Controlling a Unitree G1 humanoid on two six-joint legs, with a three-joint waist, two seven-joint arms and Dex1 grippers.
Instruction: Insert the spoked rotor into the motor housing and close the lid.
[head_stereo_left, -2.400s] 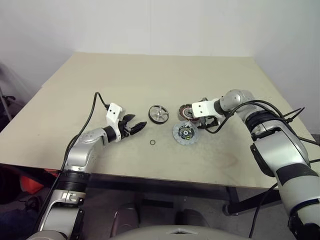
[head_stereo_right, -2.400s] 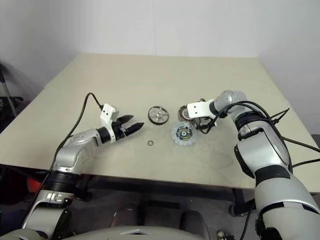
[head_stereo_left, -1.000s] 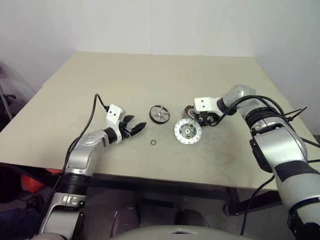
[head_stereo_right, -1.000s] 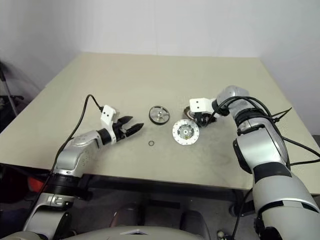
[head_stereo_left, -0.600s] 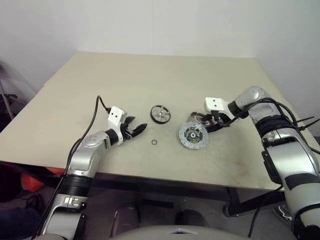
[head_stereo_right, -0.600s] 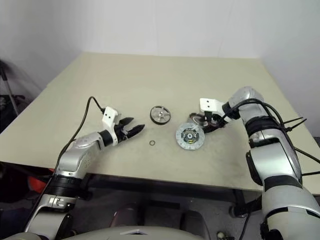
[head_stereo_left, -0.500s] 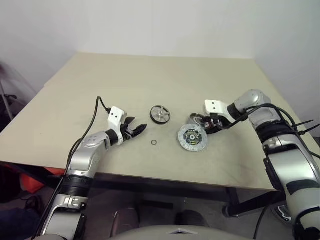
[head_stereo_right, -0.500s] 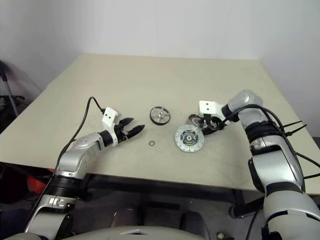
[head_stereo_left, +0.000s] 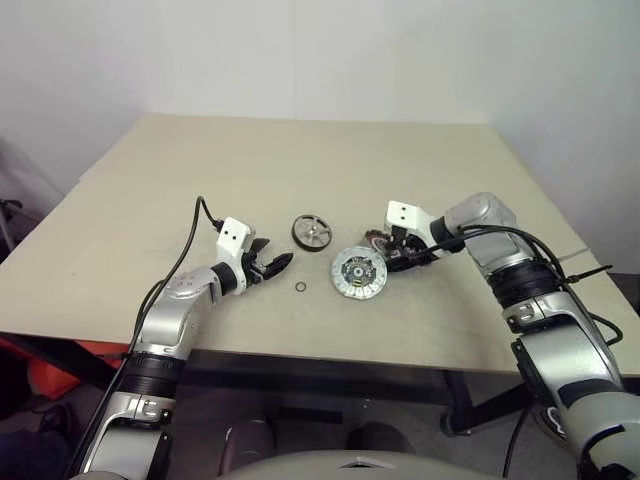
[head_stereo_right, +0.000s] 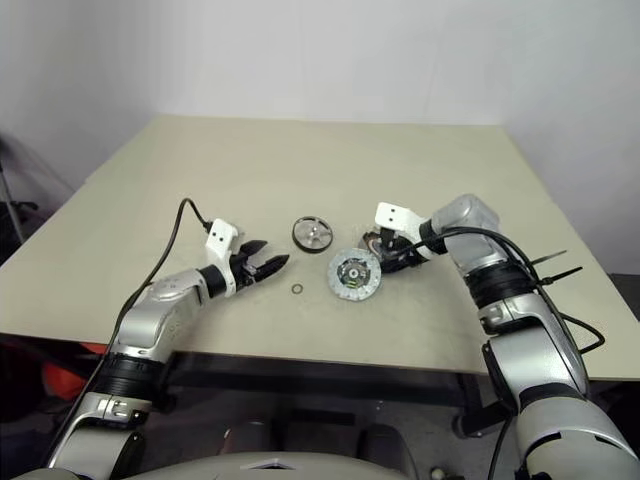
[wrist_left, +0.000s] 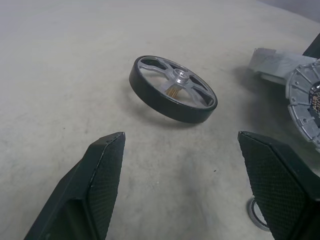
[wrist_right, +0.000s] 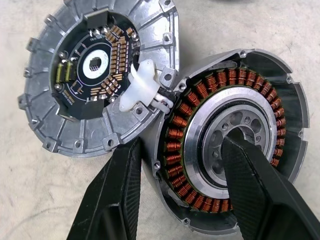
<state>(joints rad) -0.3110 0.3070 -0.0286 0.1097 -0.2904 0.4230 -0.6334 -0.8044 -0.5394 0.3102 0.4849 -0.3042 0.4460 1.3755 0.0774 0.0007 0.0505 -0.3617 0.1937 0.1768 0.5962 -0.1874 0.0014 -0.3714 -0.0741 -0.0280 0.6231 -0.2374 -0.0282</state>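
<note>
Your right gripper (wrist_right: 177, 200) stood with its jaws straddling the near wall of the motor housing (wrist_right: 235, 145), the round dark cup ringed with copper-brown coils around a silver centre: one finger outside the rim, the other down in the centre well, opening around that wall. The lid (head_stereo_left: 359, 273), a flat silver-grey finned disc lying dark-centred face up, sat touching the housing's left edge, joined to it by a small white connector.

The spoked rotor (head_stereo_left: 313, 231), a small wheel with a black rim and silver spokes, lay flat on the beige table (head_stereo_left: 300, 160), left of the housing and just beyond your left gripper (head_stereo_left: 276, 263), whose jaws were wide apart and empty. So the left arm was nearer. The rotor lay ahead of those open jaws, slightly far of them, axle upright.
</note>
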